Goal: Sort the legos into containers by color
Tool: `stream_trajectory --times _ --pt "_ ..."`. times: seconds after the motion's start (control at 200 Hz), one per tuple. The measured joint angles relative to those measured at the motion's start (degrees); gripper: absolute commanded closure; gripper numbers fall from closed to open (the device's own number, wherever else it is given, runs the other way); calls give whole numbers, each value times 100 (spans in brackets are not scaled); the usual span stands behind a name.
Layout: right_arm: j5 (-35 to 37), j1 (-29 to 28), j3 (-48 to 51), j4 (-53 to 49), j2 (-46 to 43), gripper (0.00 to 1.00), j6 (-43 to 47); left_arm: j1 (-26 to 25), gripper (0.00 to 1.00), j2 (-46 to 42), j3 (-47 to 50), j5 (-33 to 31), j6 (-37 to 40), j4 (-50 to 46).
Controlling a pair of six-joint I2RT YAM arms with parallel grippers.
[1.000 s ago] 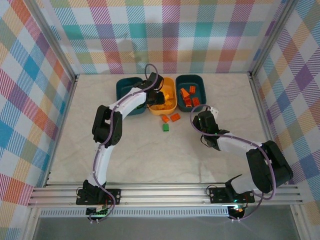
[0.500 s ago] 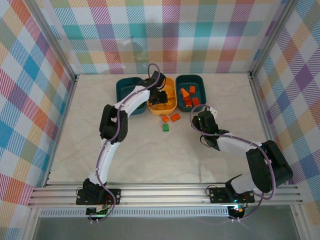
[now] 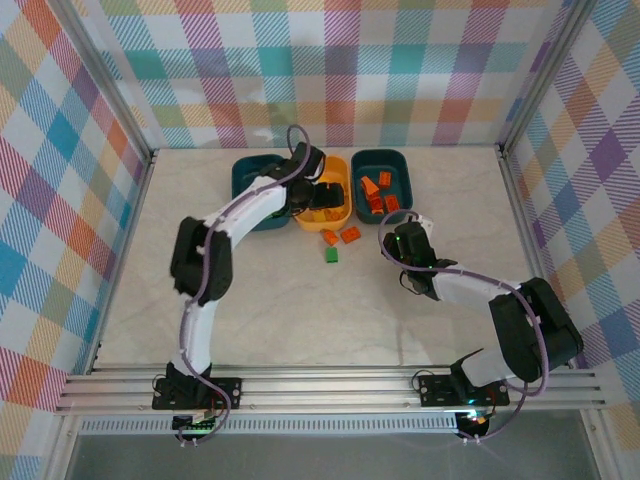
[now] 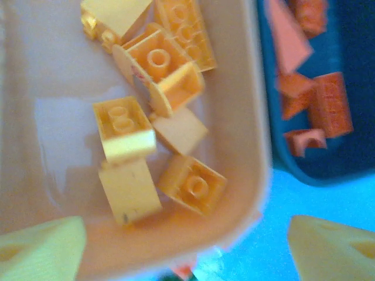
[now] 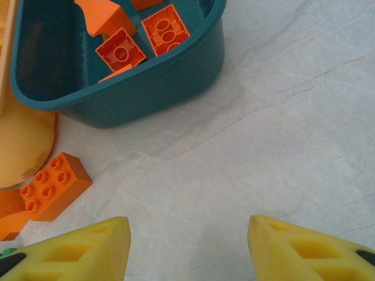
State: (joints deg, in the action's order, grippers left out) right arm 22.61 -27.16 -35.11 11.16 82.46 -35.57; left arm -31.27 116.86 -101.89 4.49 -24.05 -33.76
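Both sets of fingers are spread and empty, with the left gripper (image 4: 186,249) over the yellow tub (image 4: 249,146) and the right gripper (image 5: 187,246) near the loose orange brick (image 5: 51,184) beside the teal tub (image 5: 146,82), so a sloppy reach could easily shove that brick away.

A pale, faintly veined stone-look worktop (image 3: 250,300) sits boxed in on three sides by cloth panels in a pastel plaid: one along the far edge (image 3: 330,70), one on the left (image 3: 50,200), one on the right (image 3: 590,150). Bare aluminium posts (image 3: 105,80) rise at the far corners, and ribbed aluminium rails (image 3: 330,385) run along the near edge. The light is even and soft, with only faint shadows. A strip of grey floor (image 3: 330,455) shows beyond the rails.
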Motion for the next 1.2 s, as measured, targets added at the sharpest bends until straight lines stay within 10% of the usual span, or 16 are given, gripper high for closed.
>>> stream_trajectory --times 0.25,0.765,0.99,1.205 --pt "-79 0 -13 0 48 42 -2 -778 4 -1650 1676 -326 -372 870" --pt "-74 0 -13 -2 46 41 -2 -1163 25 249 1655 -848 -699 514" --pt "-76 0 -13 -2 39 41 -2 -1174 60 592 1191 -1250 -651 313" --pt "-74 0 -13 -2 28 41 0 -1185 66 610 1141 -1416 -651 157"
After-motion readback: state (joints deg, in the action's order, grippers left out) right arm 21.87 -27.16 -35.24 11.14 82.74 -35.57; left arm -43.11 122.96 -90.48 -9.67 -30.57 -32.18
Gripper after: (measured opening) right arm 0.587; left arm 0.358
